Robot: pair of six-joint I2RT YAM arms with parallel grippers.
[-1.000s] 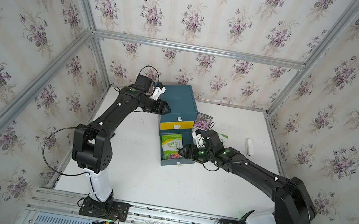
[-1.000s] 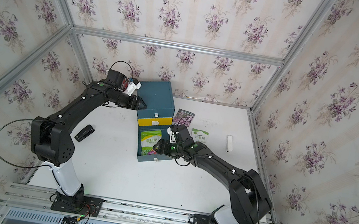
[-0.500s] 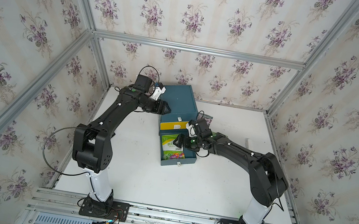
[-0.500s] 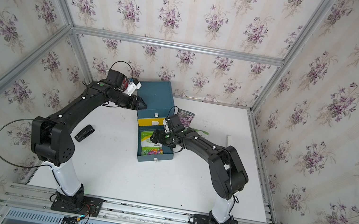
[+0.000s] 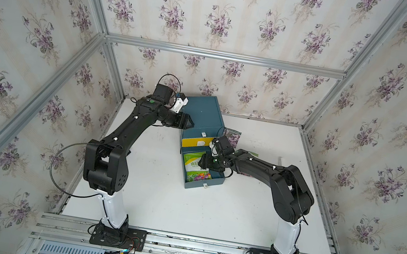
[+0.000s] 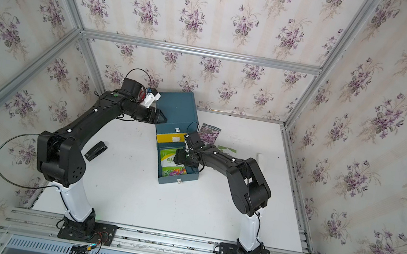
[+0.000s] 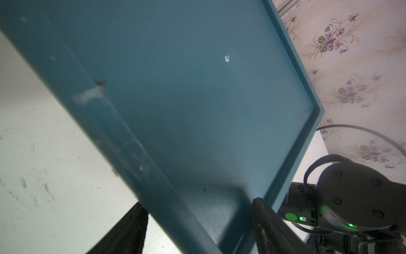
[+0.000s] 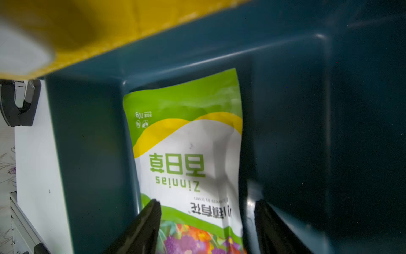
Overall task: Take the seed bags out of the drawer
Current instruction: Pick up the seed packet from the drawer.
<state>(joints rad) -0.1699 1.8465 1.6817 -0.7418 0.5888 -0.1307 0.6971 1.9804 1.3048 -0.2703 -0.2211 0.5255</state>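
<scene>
The blue drawer [image 5: 203, 185] is pulled out of the blue cabinet [image 5: 202, 116]. One seed bag [image 5: 192, 161] [image 8: 189, 140], green and white with flowers at one end, lies flat inside it. My right gripper [image 5: 202, 161] [image 8: 206, 220] is lowered into the drawer, open, one finger on each side of that bag. A purple seed bag [image 6: 209, 133] and a green-and-white one [image 6: 226, 150] lie on the table right of the cabinet. My left gripper [image 5: 188, 124] [image 7: 197, 228] is open at the cabinet's upper left edge.
A yellow drawer front [image 5: 195, 142] sits shut just above the open drawer. On the white table [image 5: 168, 206], a black stapler-like object [image 6: 96, 150] lies at the left. A small white object [image 6: 260, 159] lies at the right. Papered walls enclose three sides.
My right gripper swung left from beside the drawer and came down into it over the bag, its jaws narrowing a little. The left arm has not moved.
</scene>
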